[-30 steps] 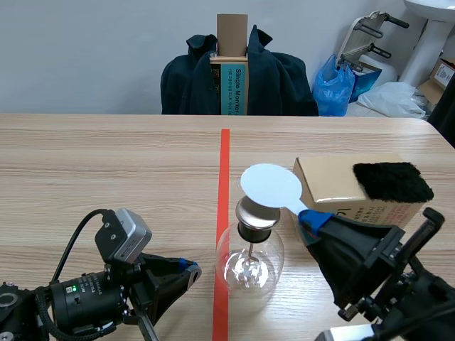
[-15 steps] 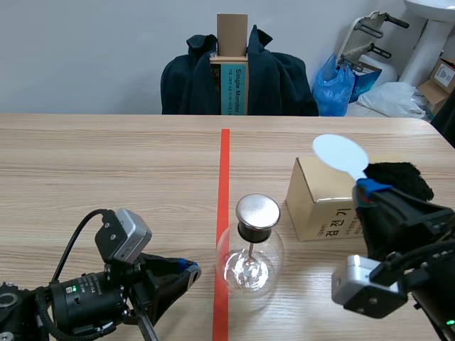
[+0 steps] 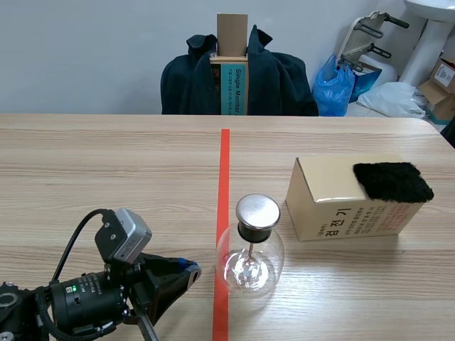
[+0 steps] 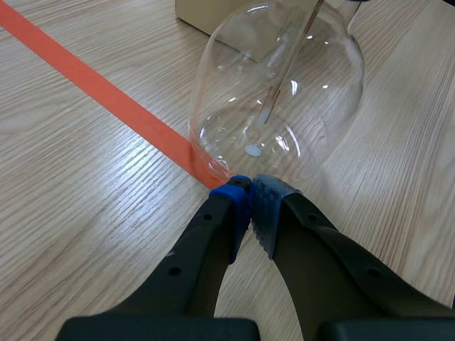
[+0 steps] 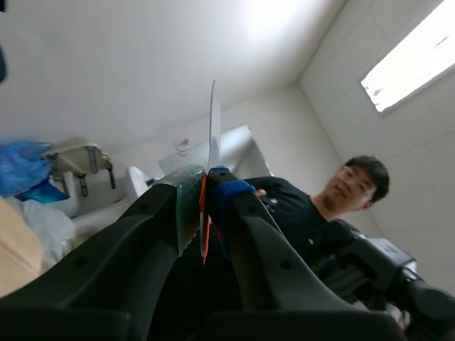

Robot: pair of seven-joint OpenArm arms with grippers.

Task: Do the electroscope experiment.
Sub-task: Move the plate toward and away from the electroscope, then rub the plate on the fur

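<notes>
Electroscope (image 3: 250,256) stands upright on the wooden table (image 3: 106,163), its round glass bulb resting on the right edge of the orange-red tape line (image 3: 225,163) and its flat metal cap on top. Its long axis is vertical: a thin rod drops from the cap straight down into the bulb.

The scene view takes in the whole flask, a cardboard box (image 3: 334,206) just beside it to the right, and a black furry cloth (image 3: 392,181) lying on the box's far right top. The left wrist view shows only the lower bulb (image 4: 277,106) close up, with the rod's end inside (the cap is out of its sight) and a corner of the box (image 4: 206,11) behind.

The left gripper (image 3: 186,270) lies low on the table, left of the flask, pointing at it. In its own view the left gripper (image 4: 250,195) has its blue pads pressed together with nothing between them, tips at the foot of the glass; whether they touch it I cannot tell.

The right gripper (image 5: 205,177) shows only in its own wrist view, aimed up at the ceiling and clamped on a thin white sheet (image 5: 212,128) seen edge-on, which rises past the fingertips. A person (image 5: 298,213) in a dark top is beyond it.
</notes>
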